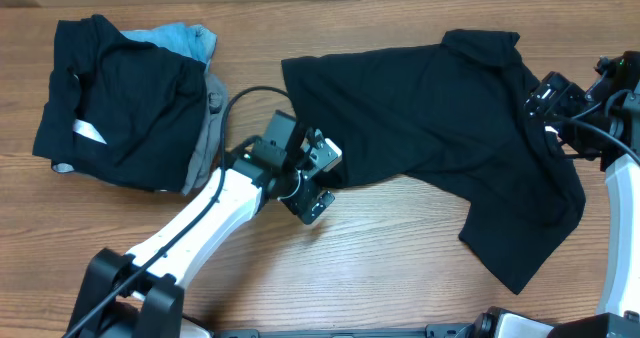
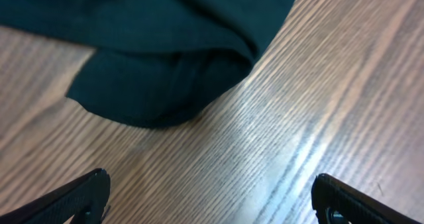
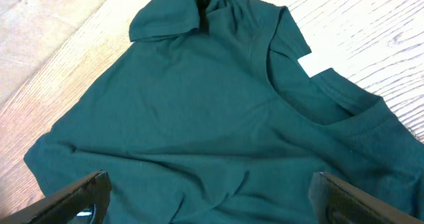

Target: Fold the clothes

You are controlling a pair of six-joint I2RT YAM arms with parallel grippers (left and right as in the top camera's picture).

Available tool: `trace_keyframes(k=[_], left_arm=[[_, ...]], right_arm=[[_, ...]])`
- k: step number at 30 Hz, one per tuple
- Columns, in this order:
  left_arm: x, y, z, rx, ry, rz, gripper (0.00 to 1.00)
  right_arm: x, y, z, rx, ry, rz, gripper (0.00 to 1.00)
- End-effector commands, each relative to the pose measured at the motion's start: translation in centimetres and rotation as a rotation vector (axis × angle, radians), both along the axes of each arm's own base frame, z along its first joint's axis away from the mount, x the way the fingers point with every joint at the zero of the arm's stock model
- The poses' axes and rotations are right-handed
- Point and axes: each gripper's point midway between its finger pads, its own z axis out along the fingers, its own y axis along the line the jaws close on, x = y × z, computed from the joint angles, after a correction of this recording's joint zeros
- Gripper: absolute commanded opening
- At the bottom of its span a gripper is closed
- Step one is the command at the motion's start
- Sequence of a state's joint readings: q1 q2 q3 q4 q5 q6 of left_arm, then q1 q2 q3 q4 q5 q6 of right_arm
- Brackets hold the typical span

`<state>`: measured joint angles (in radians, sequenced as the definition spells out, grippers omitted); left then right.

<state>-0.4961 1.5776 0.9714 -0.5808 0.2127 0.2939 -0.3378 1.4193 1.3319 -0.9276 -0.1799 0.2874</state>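
Note:
The clothes are a black short-sleeved T-shirt (image 1: 440, 108), spread crumpled across the middle and right of the wooden table. My left gripper (image 1: 325, 178) is open at the shirt's lower left edge. In the left wrist view its jaws stand wide over bare wood (image 2: 209, 187), and a folded corner of the shirt (image 2: 165, 58) lies just ahead of them, apart from both fingers. My right gripper (image 1: 543, 103) is open above the shirt's right side. In the right wrist view it (image 3: 209, 187) hangs over wrinkled fabric (image 3: 199, 105) near the neck opening and the white tag (image 3: 311, 65), holding nothing.
A pile of other garments lies at the back left: a black one with a slanted white strip label (image 1: 110, 98), a light-blue one (image 1: 185, 38) and a grey one (image 1: 205, 138). The left arm's cable loops beside the pile. Bare wood (image 1: 380, 258) lies in front of the shirt.

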Motion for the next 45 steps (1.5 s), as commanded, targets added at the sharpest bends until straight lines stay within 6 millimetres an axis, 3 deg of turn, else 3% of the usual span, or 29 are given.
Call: trace_keyframes(k=[1, 5, 10, 21, 27, 28, 33, 36, 41, 45], left_arm=[[1.8, -1.1, 1.1, -0.052, -0.077, 0.021, 1.00], [3.2, -1.9, 1.2, -0.072, -0.145, -0.013, 1.00], [2.7, -1.8, -2.0, -0.029, -0.078, -0.030, 0.81], [2.4, -2.6, -6.3, 0.008, -0.020, -0.063, 0.81], [3.3, -3.4, -6.9, 0.003, -0.060, -0.076, 0.80], [3.3, -3.2, -7.0, 0.011, -0.062, -0.072, 0.78], [3.3, -2.4, -8.1, 0.060, -0.052, -0.056, 0.33], [3.3, -2.4, -8.1, 0.048, -0.033, -0.009, 0.04], [2.6, -3.1, -5.5, 0.021, 0.088, 0.033, 0.04], [0.7, -5.2, -0.8, -0.090, 0.279, -0.013, 0.04]], right_arm=[[0.2, 0.2, 0.4, 0.000, -0.016, 0.010, 1.00], [0.2, 0.2, 0.4, 0.000, -0.016, 0.010, 1.00], [0.2, 0.1, 0.4, -0.004, -0.015, 0.009, 1.00], [0.2, 0.1, 0.5, -0.005, -0.017, 0.008, 1.00], [0.2, 0.1, 0.5, -0.005, -0.018, 0.008, 1.00], [0.3, 0.1, 0.5, -0.005, -0.020, 0.008, 1.00], [0.4, 0.0, 0.6, -0.008, -0.027, 0.008, 1.00], [0.5, 0.0, 0.7, -0.010, -0.033, 0.009, 1.00], [0.6, 0.0, 0.8, -0.012, -0.038, 0.009, 1.00], [0.7, -0.1, 0.8, -0.013, -0.041, 0.009, 1.00]])
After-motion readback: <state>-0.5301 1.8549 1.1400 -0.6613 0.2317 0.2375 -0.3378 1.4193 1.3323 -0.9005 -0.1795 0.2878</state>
